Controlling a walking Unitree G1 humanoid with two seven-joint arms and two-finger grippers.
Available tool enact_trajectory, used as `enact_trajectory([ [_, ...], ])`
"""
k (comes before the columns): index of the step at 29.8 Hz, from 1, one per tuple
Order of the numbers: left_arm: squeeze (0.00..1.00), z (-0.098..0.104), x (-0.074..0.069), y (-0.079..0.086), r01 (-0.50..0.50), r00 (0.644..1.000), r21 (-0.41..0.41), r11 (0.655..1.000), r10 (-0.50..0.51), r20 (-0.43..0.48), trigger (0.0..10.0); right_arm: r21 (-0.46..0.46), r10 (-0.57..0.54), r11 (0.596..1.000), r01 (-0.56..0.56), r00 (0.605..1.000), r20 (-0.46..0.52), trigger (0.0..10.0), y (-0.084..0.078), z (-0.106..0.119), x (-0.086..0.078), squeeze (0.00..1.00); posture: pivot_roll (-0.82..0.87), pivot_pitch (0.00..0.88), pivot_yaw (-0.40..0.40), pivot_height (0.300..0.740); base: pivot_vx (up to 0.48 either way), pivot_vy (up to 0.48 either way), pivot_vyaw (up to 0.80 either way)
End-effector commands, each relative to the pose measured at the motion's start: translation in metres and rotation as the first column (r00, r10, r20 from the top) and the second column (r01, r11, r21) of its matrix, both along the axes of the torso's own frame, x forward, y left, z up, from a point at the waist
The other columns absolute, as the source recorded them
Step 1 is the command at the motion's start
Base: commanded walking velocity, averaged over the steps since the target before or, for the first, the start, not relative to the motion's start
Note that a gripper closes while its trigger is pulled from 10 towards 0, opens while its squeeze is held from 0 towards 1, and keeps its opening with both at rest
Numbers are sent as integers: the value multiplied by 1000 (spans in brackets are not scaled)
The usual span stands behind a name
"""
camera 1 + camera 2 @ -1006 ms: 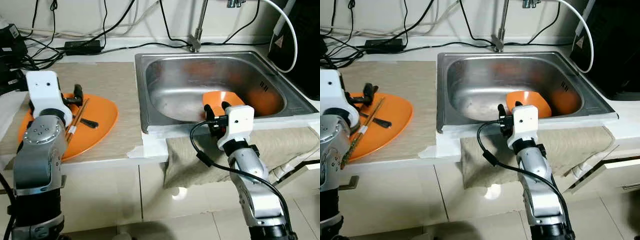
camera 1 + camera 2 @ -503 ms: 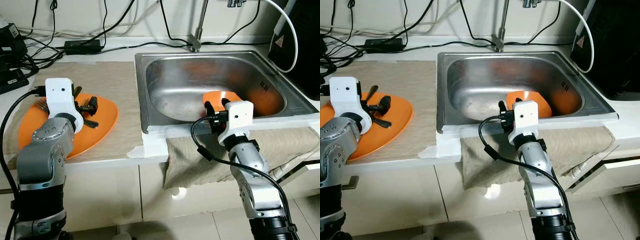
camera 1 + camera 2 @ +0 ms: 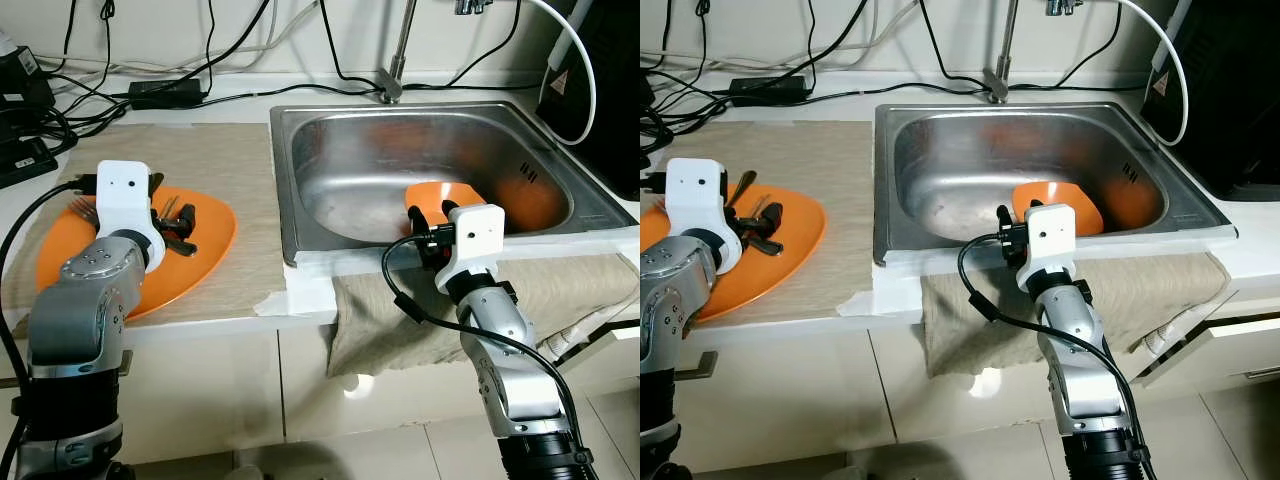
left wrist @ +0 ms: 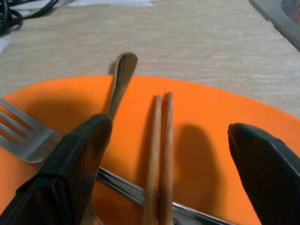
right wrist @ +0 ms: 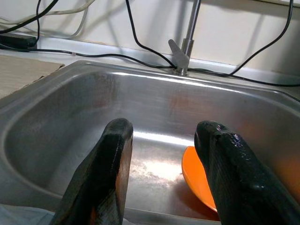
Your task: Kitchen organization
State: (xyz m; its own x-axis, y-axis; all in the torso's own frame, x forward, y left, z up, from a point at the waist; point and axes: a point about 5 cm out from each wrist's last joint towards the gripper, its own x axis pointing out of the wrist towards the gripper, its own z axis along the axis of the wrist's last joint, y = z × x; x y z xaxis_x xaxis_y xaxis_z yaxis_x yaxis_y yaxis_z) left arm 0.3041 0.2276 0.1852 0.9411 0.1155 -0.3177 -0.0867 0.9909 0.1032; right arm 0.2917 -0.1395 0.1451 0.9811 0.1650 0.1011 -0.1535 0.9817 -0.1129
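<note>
Chopsticks [image 4: 159, 159] between your left gripper's [image 4: 173, 164] wide fingers, on orange plate [image 3: 205, 250] with fork [image 4: 23, 136] | right gripper [image 5: 164, 164] spread wide at sink [image 3: 350, 170] edge, orange bowl [image 3: 440, 192] inside

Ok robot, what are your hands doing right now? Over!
Left gripper open, low over the chopsticks on the orange plate. Right gripper open at the sink's front edge, facing the orange bowl. Fork and spoon crowd the chopsticks.

A pale counter [image 3: 240, 310] with a beige mat [image 3: 215, 160] runs along a cream wall [image 3: 280, 30] strung with black cables [image 3: 150, 70], a steel sink [image 3: 350, 175] (tap [image 3: 398, 50] behind it) set in, white cabinets [image 3: 220, 385] and glossy tile floor [image 3: 380, 450] below.
</note>
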Motion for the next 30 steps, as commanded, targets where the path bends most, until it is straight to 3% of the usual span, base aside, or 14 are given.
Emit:
enact_trajectory([
  [1, 0, 0, 0, -3, 21, 1000, -5, 1000, -21, -16, 10000, -2, -5, 1000, 5, 1000, 10, 10000, -3, 3, 2, 0, 80, 30, -15, 740, 0, 0, 0],
  [19, 0, -19, -1, 2, -31, 993, -132, 991, 15, -121, 10000, -4, 8, 1000, -8, 1000, -1, 10000, -1, 0, 3, 0, 79, 15, -13, 740, 0, 0, 0],
  [26, 0, -18, 2, 3, -25, 993, -130, 991, 10, -116, 10000, -8, 4, 1000, -4, 1000, 1, 10000, -3, 1, 3, 0, 75, 11, -12, 740, 0, 0, 0],
  [30, 0, -15, 3, 2, 1, 995, -89, 996, -10, -99, 10000, -10, 3, 1000, -3, 1000, 2, 10000, -4, 1, 3, 0, 73, 6, -10, 740, 0, 0, 0],
])
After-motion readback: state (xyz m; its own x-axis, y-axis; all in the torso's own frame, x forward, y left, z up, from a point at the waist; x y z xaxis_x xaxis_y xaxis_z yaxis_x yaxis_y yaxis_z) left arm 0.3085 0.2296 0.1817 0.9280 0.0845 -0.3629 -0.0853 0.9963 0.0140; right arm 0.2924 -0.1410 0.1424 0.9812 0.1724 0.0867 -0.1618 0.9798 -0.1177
